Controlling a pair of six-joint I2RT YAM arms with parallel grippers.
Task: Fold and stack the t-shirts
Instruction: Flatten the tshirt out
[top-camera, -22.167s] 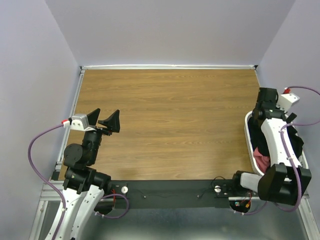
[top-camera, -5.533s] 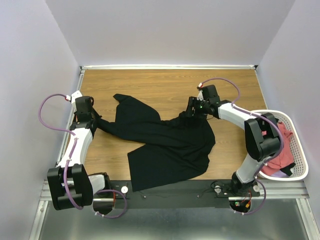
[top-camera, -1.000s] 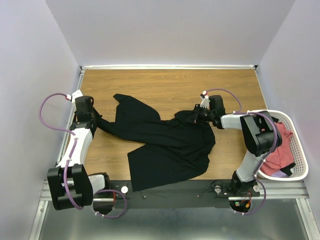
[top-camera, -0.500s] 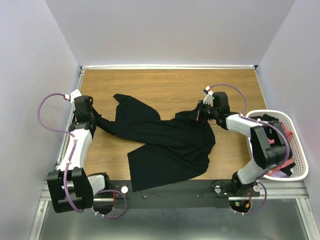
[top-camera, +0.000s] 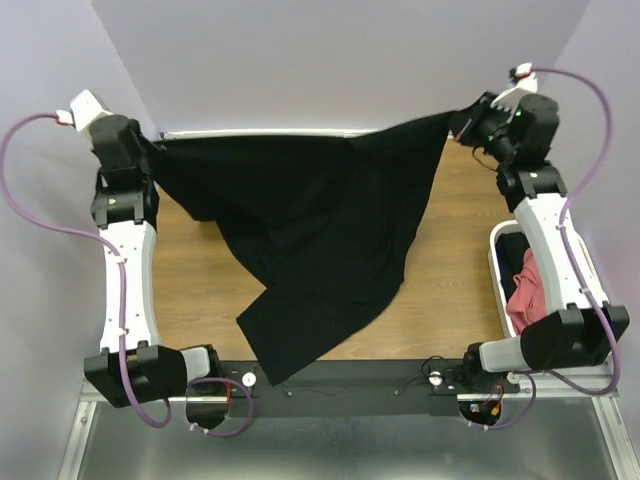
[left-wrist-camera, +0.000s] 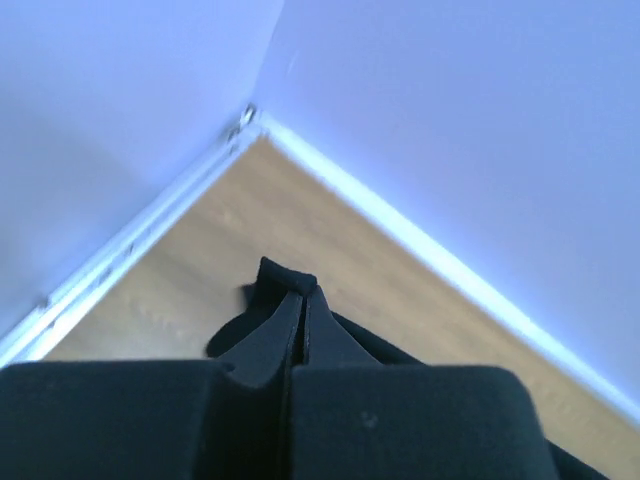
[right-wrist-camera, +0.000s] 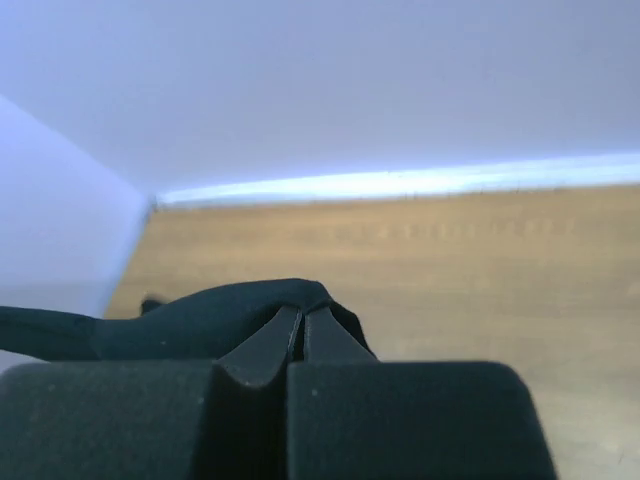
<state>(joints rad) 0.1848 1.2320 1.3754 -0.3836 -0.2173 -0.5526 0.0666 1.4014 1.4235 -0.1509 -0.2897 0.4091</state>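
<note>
A large black t-shirt (top-camera: 310, 215) hangs stretched in the air between both raised arms, its lower end trailing on the wooden table near the front edge. My left gripper (top-camera: 152, 145) is shut on its left corner high at the back left; a nub of black cloth (left-wrist-camera: 285, 278) pokes out past the closed fingertips of that gripper (left-wrist-camera: 303, 293). My right gripper (top-camera: 462, 122) is shut on the opposite corner at the back right, with cloth (right-wrist-camera: 220, 315) bunched over the shut tips of the right gripper (right-wrist-camera: 303, 318). A salmon-red t-shirt (top-camera: 523, 295) lies in the basket.
A white mesh basket (top-camera: 497, 270) stands at the table's right edge, partly behind the right arm, with dark cloth beside the red one. Purple walls enclose the table (top-camera: 450, 260) at the back and sides. Purple cables loop from both wrists.
Both arms have swung up and back, lifting the black t-shirt off the table and pulling it taut. The right gripper closed on its corner within the last second.
</note>
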